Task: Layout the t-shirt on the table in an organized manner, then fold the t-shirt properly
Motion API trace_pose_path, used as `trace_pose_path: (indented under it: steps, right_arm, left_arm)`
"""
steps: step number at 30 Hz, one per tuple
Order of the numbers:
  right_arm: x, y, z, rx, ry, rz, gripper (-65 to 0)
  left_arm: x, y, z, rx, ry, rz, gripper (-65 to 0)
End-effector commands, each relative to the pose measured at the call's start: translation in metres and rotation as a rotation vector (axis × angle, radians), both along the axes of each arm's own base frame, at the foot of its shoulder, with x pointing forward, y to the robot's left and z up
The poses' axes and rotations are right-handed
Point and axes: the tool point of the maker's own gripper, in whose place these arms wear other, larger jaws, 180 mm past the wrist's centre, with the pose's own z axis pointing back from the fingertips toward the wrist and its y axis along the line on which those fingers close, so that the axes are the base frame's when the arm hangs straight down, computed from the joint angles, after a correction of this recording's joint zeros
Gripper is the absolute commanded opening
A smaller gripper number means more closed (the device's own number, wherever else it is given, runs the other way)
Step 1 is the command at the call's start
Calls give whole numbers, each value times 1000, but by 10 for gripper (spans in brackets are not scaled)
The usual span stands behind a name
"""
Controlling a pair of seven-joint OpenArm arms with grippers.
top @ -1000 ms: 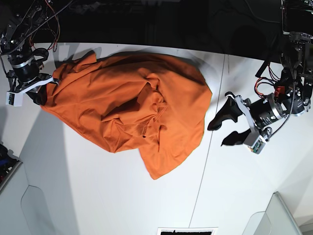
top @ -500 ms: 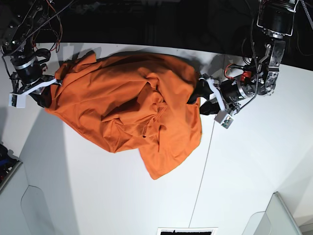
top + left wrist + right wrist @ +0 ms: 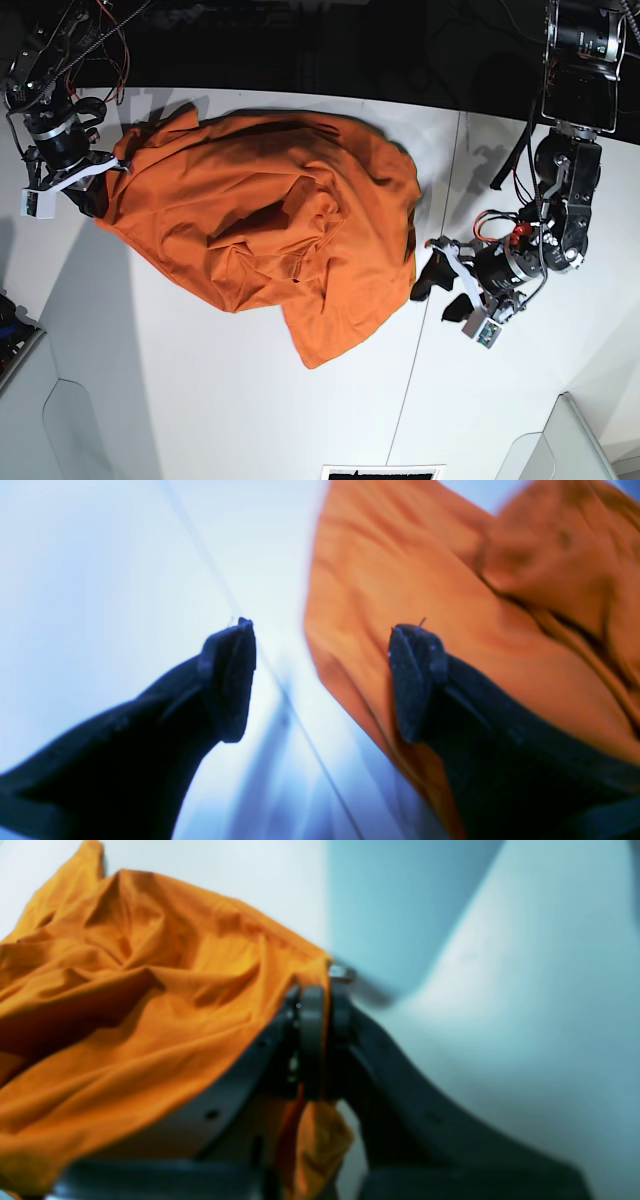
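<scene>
The orange t-shirt [image 3: 270,215] lies crumpled on the white table [image 3: 220,400], bunched toward the far left. My right gripper [image 3: 88,192] is at the shirt's left end. In the right wrist view this gripper [image 3: 317,1000] is shut on a fold of the t-shirt [image 3: 150,1005], with cloth hanging below the jaws. My left gripper [image 3: 440,295] is open just off the shirt's right edge. In the left wrist view the left gripper [image 3: 322,680] stands wide with nothing held; one finger is over the t-shirt [image 3: 450,595], the other over bare table [image 3: 100,580].
A thin dark seam [image 3: 425,300] crosses the table beside the left gripper. Grey bin corners sit at the front left [image 3: 20,355] and front right [image 3: 570,440]. A dark vent [image 3: 382,472] lies at the front edge. Beyond the far edge all is dark.
My left gripper, still open, reached the shirt's upper right edge, then drew back down and to the right. The shirt's right side now lies slightly further left. The right gripper barely moved.
</scene>
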Motion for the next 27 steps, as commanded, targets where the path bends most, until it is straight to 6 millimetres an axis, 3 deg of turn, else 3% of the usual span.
trace_pose_path:
  steps: [1, 4, 8, 13, 20, 22, 25, 26, 27]
  right_arm:
    - [7, -2, 13, -4, -52, 2, -650]
    - [7, -2, 14, -2, -54, 1, -650]
    - [7, -2, 13, -3, -53, 1, -650]
    - [7, -1, 13, -2, -53, 3, -650]
    - [7, 2, 11, 5, -47, 7, -650]
    - [7, 2, 11, 5, -48, 7, -650]
    - [7, 2, 11, 5, -47, 8, -650]
    - [7, 2, 11, 5, -47, 7, -650]
    - [7, 2, 11, 3, -46, 7, -650]
  left_arm:
    - [10, 1, 18, -17, -53, 0, -216]
    - [15, 5, 13, -18, -57, 17, -216]
    - [13, 4, -14, -49, 0, 51, -216]
    - [8, -9, -46, -62, 58, 68, -216]
    - [3, -36, -57, -33, 52, 3, -233]
    - [1, -41, -63, 24, 44, -16, -340]
    - [-1, -43, -72, 96, 43, -30, -595]
    - [-1, -42, -72, 113, 40, -35, -650]
    - [2, -40, -71, 124, 33, -33, -650]
